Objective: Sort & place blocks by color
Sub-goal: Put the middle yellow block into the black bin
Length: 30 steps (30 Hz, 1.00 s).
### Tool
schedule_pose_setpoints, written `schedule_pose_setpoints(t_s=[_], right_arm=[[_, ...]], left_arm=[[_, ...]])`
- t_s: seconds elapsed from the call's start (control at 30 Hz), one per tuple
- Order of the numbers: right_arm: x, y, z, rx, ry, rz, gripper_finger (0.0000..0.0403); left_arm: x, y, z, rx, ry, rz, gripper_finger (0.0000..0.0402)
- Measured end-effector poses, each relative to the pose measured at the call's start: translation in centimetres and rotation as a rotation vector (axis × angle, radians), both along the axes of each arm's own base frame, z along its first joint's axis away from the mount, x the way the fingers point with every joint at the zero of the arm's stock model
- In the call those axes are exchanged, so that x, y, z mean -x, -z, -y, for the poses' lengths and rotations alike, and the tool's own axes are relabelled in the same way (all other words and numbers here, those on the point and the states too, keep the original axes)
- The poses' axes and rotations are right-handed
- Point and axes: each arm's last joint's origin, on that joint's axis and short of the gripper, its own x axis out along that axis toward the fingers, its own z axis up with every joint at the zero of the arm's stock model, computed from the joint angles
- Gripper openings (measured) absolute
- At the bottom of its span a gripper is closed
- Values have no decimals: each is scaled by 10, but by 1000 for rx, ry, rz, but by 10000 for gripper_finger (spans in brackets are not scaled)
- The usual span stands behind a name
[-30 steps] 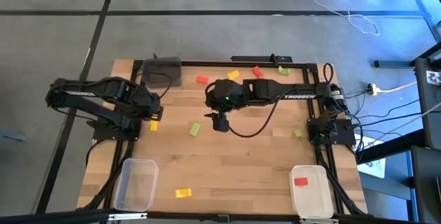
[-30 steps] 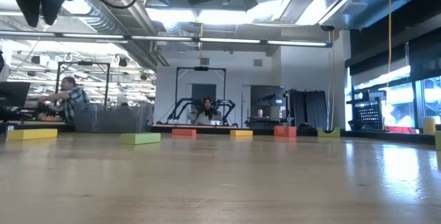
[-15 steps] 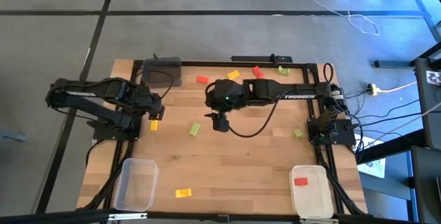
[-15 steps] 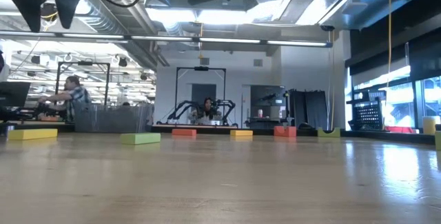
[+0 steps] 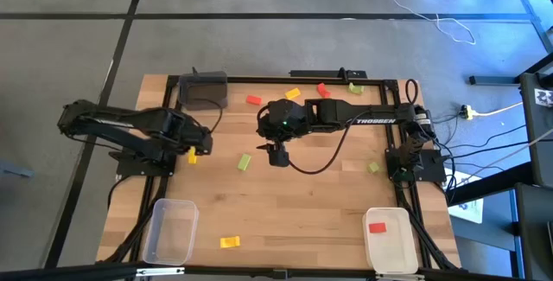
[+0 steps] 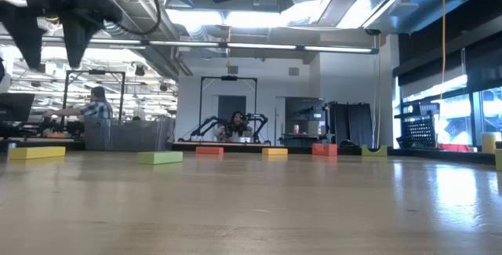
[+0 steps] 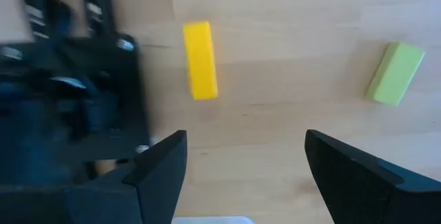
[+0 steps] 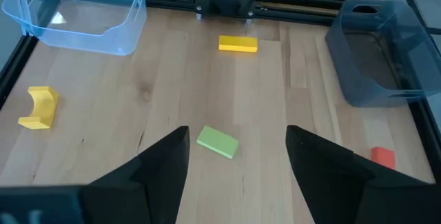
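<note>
Background person (image 6: 96,107) (low view only)

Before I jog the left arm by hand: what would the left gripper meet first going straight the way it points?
Probably the yellow block ahead of the open left gripper, on bare table; depth is uncertain.

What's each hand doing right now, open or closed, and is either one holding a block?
Left hand: open, holding nothing, above the yellow block.
Right hand: open, holding nothing, above the light green block.
</note>
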Motion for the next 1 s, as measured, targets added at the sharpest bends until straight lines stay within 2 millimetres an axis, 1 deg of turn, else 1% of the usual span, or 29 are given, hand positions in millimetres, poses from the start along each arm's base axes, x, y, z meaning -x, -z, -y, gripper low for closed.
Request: schedule_pose_setpoints(t_s=[0.13, 0.2, 0.37, 0.5, 0.57, 0.63, 0.73, 1.0], right_arm=[[0, 0, 0, -3, 2, 0, 242], [0, 0, 0, 3, -3, 5, 242], [0, 0, 0, 4, -3, 6, 242], [-1, -1, 0, 10, -8, 12, 242], [-1, -1, 0, 24, -21, 14, 242], [-1, -1, 0, 42, -37, 16, 242], [-1, -2, 0, 55, -65, 24, 242], [-2, -2, -1, 52, -104, 35, 242]], left_arm=[[-3, 24, -1, -42, -19, 13, 283], [-3, 34, -2, -67, -58, 9, 283], [3, 58, -3, -98, -130, -62, 283], [2, 76, -4, -120, -150, -97, 283], [1, 82, -4, -120, -151, -95, 283], [1, 91, -4, -123, -167, -126, 283], [-1, 98, -4, -138, -195, -158, 283], [-7, 111, -5, -194, -192, -249, 283]])
